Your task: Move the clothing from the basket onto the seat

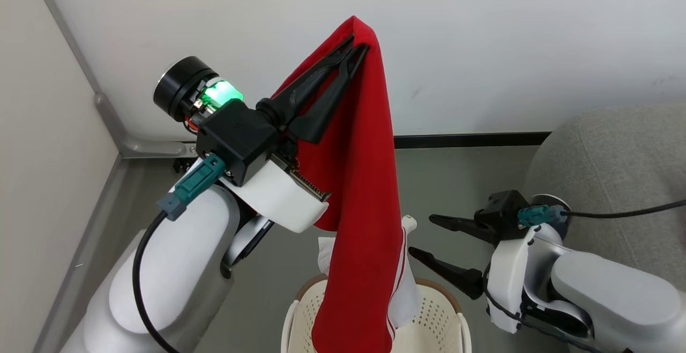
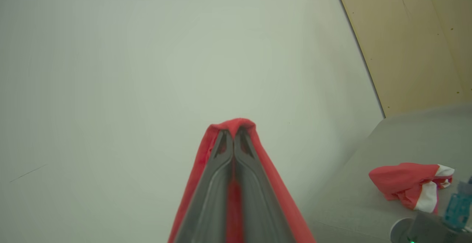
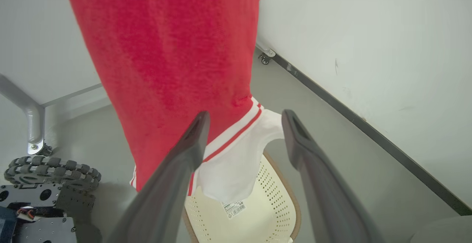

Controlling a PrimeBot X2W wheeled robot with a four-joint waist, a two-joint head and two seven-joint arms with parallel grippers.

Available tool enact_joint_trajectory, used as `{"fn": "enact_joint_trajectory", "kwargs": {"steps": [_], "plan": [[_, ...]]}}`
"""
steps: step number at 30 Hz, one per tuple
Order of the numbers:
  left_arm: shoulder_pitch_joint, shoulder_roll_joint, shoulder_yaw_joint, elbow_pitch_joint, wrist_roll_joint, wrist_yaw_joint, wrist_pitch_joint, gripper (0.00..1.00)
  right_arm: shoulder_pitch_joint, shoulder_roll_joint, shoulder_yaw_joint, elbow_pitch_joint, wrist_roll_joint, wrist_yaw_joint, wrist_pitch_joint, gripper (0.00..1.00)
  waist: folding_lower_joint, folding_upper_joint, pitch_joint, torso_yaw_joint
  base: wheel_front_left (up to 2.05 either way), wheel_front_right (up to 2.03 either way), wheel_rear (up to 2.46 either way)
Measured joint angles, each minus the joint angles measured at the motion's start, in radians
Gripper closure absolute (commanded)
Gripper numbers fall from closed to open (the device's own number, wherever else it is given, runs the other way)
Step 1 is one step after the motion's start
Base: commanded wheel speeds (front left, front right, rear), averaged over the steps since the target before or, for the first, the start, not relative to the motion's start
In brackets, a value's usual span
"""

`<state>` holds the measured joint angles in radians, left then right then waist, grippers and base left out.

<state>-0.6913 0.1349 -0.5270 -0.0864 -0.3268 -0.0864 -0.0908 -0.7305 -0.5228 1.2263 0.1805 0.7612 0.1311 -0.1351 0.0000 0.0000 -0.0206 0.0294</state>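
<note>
1. Basket (image 1: 435, 315): cream-white plastic, perforated, brown rim band, standing on the floor (image 1: 461, 181) between the 2 arms. The interior is largely hidden in the head view. In the right wrist view, the hem of item 2 hangs at its mouth.
2. Red garment (image 1: 359, 181): hangs full length above the basket. White striped trim and a white panel are at its lower end.
3. Left hand (image 1: 360, 42): raised high, fingers clenched on the top fold of the red garment.
4. Right hand (image 1: 422, 233): low, beside the hanging cloth, fingers spread and grasping nothing.
5. Seat (image 1: 605, 155): light-grey upholstery at the robot's right. It carries a second red-and-white garment (image 2: 409, 184), crumpled.
6. Room: pale walls (image 1: 482, 31), dark baseboard (image 1: 471, 140), grey floor.
</note>
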Motion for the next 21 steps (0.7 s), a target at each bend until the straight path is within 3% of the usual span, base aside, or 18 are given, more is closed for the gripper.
{"fn": "enact_joint_trajectory", "kwargs": {"steps": [10, 21], "plan": [[-0.004, -0.011, -0.029, -0.008, -0.007, -0.006, -0.008, 1.00, -0.133, -0.057, 0.084, -0.020, 0.126, 0.000, 0.035, 0.00, 0.0000, 0.0000, 0.005, 0.030, 0.00, 0.00, 0.00], [-0.025, -0.028, -0.045, -0.014, -0.007, -0.010, -0.017, 1.00, -0.158, -0.025, 0.076, -0.051, 0.195, 0.000, 0.142, 0.00, -0.0001, 0.0000, 0.015, 0.062, 0.00, 0.00, 0.00]]}}
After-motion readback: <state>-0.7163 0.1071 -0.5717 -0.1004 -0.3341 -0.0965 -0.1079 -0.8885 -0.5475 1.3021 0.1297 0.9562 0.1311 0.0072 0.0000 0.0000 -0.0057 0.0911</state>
